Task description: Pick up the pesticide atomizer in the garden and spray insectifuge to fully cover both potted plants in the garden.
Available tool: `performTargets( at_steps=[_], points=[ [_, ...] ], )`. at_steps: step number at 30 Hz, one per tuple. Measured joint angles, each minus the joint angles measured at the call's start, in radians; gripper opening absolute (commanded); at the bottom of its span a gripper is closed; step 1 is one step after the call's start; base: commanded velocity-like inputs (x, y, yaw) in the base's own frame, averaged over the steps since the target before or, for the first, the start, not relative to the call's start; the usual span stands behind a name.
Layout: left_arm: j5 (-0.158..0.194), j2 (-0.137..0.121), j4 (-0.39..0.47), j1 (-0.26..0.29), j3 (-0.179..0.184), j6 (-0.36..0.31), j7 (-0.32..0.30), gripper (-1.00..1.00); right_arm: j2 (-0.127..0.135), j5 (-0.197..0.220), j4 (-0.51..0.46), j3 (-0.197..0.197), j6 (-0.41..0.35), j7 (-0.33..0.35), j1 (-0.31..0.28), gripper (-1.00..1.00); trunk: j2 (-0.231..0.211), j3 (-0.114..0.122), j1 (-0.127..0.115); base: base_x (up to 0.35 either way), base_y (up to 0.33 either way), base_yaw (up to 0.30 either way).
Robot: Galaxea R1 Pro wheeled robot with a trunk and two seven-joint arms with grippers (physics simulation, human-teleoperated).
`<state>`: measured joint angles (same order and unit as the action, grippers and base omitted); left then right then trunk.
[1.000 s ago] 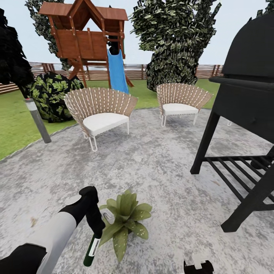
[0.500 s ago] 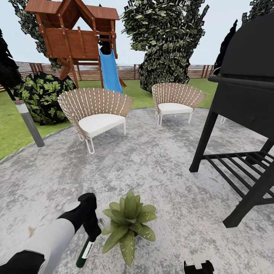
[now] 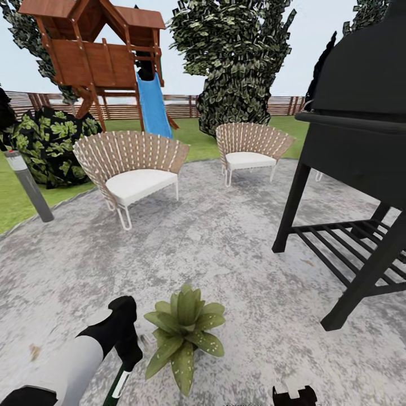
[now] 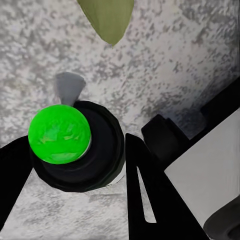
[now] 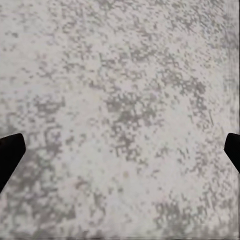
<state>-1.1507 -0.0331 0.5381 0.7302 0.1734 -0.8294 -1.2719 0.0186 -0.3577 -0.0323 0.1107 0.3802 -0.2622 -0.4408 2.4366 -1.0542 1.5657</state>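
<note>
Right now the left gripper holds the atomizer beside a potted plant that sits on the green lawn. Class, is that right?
Not quite. The left gripper does hold the atomizer beside the potted plant, but the plant sits on the grey patio, not the lawn. The head view shows it.

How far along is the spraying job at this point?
Done: the left claw is shut on the dark atomizer bottle with bright green cap. In hand: it hangs beside the green rosette potted plant on the grey patio. Left: no spray visible.
</note>
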Motion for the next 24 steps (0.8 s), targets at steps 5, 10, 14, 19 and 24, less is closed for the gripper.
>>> performTargets(
  at_steps=[5, 10, 14, 19, 24],
  points=[
    [0.000, 0.001, 0.001, 0.000, 0.000, -0.001, 0.001, -1.00, 0.000, 0.000, 0.000, -0.001, 0.000, 0.000, 0.000, 1.00, 0.000, 0.000, 0.000, -0.041, 0.000, -0.215],
    [-0.001, 0.000, 0.001, 0.000, -0.001, -0.001, 0.004, -1.00, -0.002, 0.000, 0.000, -0.001, 0.000, 0.000, 0.000, 1.00, 0.000, 0.000, 0.001, -0.278, 0.117, -0.022],
    [-0.001, 0.003, 0.001, 0.000, -0.002, -0.001, 0.013, -1.00, -0.002, 0.000, 0.000, -0.001, 0.000, 0.001, 0.000, 1.00, 0.000, 0.000, 0.000, -0.216, 0.257, -0.158],
    [-0.002, 0.002, 0.001, 0.000, -0.002, -0.001, 0.014, -1.00, -0.002, 0.000, 0.001, -0.001, 0.000, 0.001, 0.000, 1.00, 0.000, 0.000, 0.000, -0.067, 0.318, -0.277],
    [-0.002, 0.001, 0.001, 0.000, -0.002, -0.001, 0.017, -1.00, -0.002, 0.000, 0.001, -0.001, 0.000, 0.001, 0.000, 1.00, 0.000, 0.000, 0.000, 0.052, 0.325, -0.287]
  ],
)
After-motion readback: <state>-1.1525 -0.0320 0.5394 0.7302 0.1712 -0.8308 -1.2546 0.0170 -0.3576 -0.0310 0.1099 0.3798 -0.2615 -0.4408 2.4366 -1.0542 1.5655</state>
